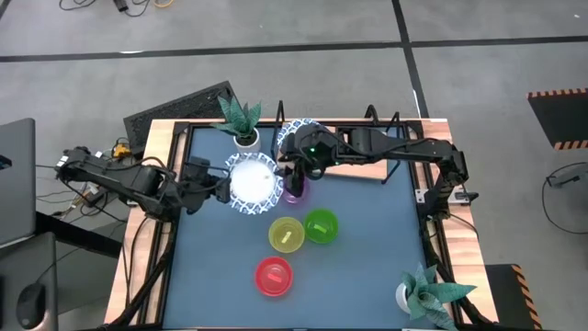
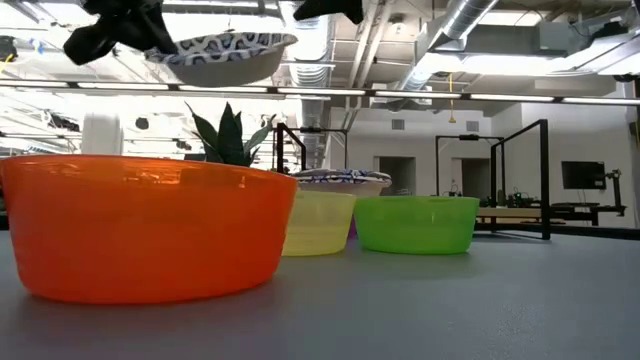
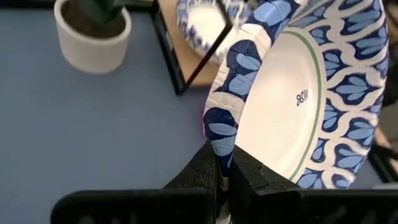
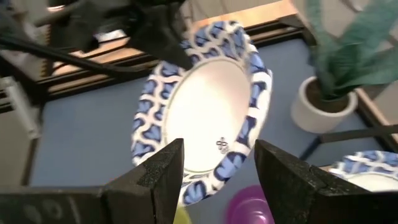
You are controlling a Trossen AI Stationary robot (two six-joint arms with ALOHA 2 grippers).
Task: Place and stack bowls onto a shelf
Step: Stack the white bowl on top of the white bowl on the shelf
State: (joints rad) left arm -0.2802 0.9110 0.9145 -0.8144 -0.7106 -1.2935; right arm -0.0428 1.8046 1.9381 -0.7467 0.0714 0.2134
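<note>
Blue-rimmed white bowl [image 1: 254,183] held aloft beside the shelf [image 1: 363,170].

The raised white bowl [image 1: 254,182] pinched in my left gripper [image 1: 223,185] hangs over mid-table, with my right gripper [image 1: 292,171] half open just beside its rim. The purple bowl [image 1: 293,191] sits beneath my right gripper. Nearer me, yellow [image 1: 286,234], green [image 1: 321,226] and red [image 1: 273,276] bowls crowd the centre (both side strips of blue tabletop [image 1: 202,267] stay passable). A potted plant [image 1: 243,124] guards the shelf [image 1: 354,170] end.

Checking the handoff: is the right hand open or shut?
Open: the right hand has a gap between its fingers, near the patterned bowl without touching it.
</note>
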